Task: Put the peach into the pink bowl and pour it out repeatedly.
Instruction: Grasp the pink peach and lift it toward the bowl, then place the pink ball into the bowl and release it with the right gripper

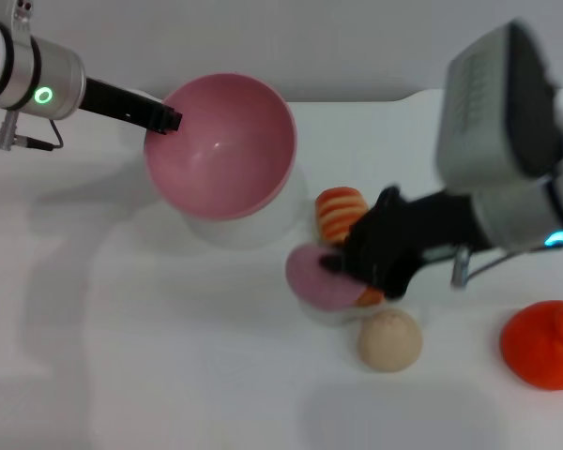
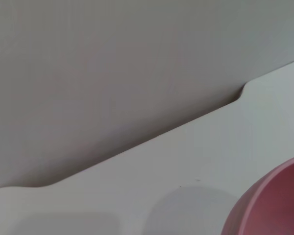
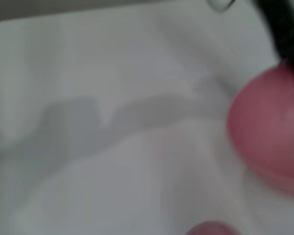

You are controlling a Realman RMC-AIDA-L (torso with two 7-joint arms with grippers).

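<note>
The pink bowl (image 1: 227, 150) hangs tilted above the white table at the back, its opening facing me. My left gripper (image 1: 166, 121) is shut on its left rim. A slice of the bowl (image 2: 272, 205) shows in the left wrist view. The pale pink-mauve peach (image 1: 314, 279) is at the table's middle, with my right gripper (image 1: 336, 264) shut on its right side. The right wrist view shows the bowl (image 3: 267, 129) ahead and a sliver of the peach (image 3: 210, 228) at the picture's edge.
An orange-striped toy (image 1: 340, 212) lies just behind the right gripper. A beige ball (image 1: 389, 339) sits in front of it, and a larger orange-red fruit (image 1: 544, 343) lies at the far right. The table's back edge (image 2: 152, 139) meets a grey wall.
</note>
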